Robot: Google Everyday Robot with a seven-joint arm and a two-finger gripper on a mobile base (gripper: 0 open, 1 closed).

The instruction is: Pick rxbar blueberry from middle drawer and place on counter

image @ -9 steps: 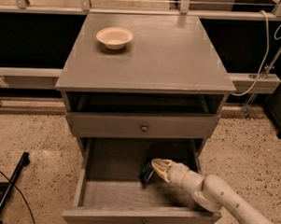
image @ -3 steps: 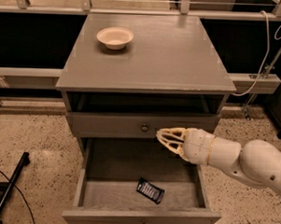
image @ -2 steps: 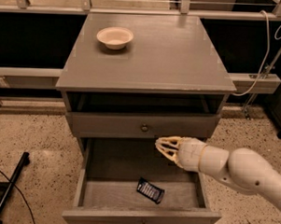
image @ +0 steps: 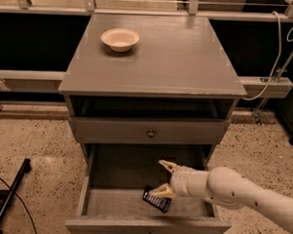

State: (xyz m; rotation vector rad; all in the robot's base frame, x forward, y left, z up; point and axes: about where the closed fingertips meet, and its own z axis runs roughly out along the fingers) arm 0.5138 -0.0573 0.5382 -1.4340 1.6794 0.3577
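The rxbar blueberry (image: 156, 201), a small dark bar with white lettering, lies flat on the floor of the open middle drawer (image: 109, 181), near its front middle. My gripper (image: 164, 177) reaches into the drawer from the right on a cream arm. Its fingers are spread open; the lower fingertip (image: 159, 190) is just above the bar's left end and the upper one sits higher, toward the drawer's back. Nothing is held. The grey counter (image: 173, 56) is the cabinet top above.
A cream round bowl (image: 120, 39) stands on the counter's back left. The closed upper drawer with a round knob (image: 150, 133) sits right above the open one. A pale ledge with metal posts (image: 141, 11) runs behind. A black bar (image: 9, 196) lies on the speckled floor at left.
My gripper has dropped from in front of the upper drawer down into the middle drawer, close to the bar. The bar has not moved since a second ago.
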